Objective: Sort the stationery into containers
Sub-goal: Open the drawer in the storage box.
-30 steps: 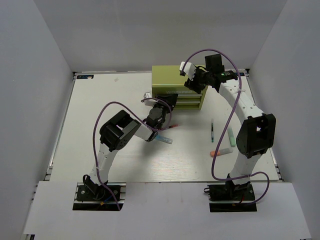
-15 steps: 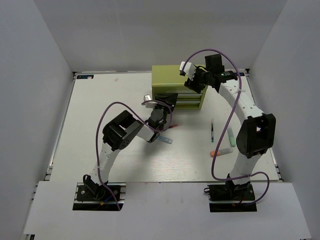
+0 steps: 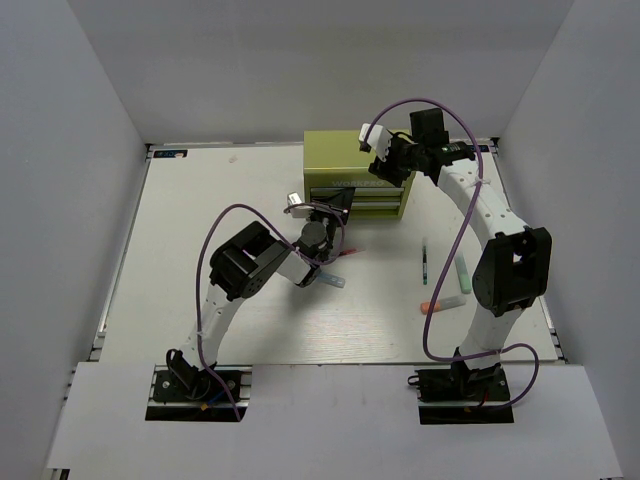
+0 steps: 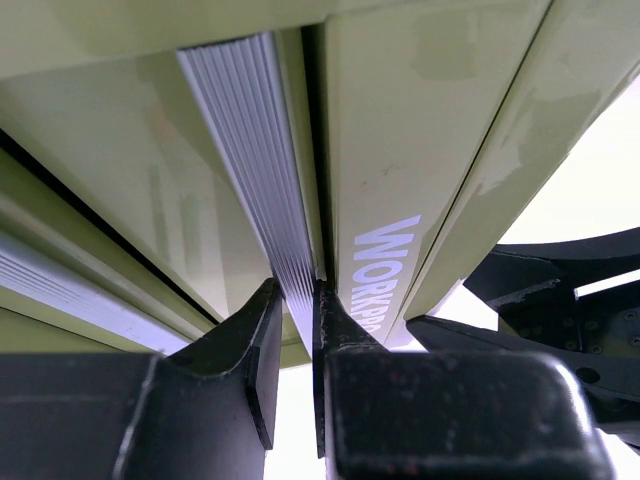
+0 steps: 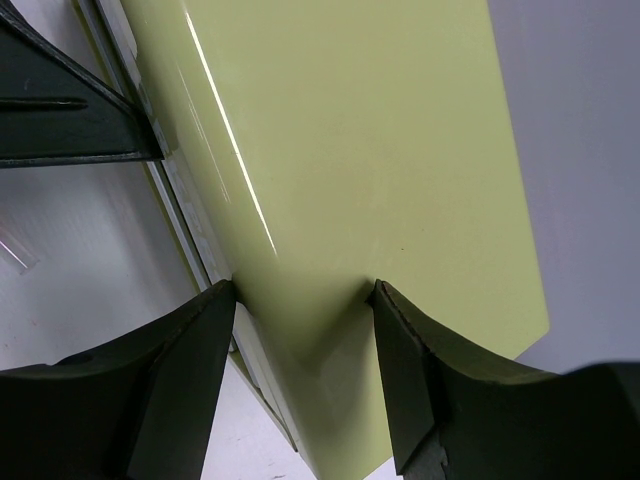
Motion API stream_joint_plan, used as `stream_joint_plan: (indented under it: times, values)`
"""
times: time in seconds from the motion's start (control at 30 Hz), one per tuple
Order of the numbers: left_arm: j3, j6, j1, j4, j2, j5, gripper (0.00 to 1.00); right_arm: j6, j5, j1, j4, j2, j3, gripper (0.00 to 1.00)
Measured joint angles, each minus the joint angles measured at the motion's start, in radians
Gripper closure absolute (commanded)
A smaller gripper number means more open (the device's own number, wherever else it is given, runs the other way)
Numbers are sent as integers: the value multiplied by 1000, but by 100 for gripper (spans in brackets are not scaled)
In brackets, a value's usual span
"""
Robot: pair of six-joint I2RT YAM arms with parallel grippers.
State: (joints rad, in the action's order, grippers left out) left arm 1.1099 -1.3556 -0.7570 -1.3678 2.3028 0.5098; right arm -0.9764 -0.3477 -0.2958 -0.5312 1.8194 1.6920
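The container, an olive-green cabinet [image 3: 345, 160] with two front drawers, stands at the back of the table. My left gripper [image 3: 333, 207] is at its drawer front, shut on the ribbed silver handle [image 4: 250, 150] with the fingertips [image 4: 268, 310] pinching the strip. My right gripper [image 3: 386, 168] is open, its spread fingers [image 5: 200, 330] resting on the cabinet's top [image 5: 350, 130] near the front right corner. On the table lie a red-and-white pen [image 3: 346, 255], a light blue piece [image 3: 329, 279], a dark thin pen [image 3: 424, 262], a pale green marker [image 3: 462, 275] and an orange marker [image 3: 438, 305].
White walls close in the table on the left, back and right. The purple cables [image 3: 215, 225] loop over both arms. The right arm's elbow [image 3: 512, 265] hangs over the table's right side, close to the green marker.
My left gripper has closed on the drawer handle after edging a little nearer the cabinet. The right arm and the stationery have stayed put.
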Motion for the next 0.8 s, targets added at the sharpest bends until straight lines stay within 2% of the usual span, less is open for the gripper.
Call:
stream_joint_plan:
  times: [0.8]
  values:
    - [-24,-6,-13,-17,0,27,100,0,0,-2,-21,2,10,40]
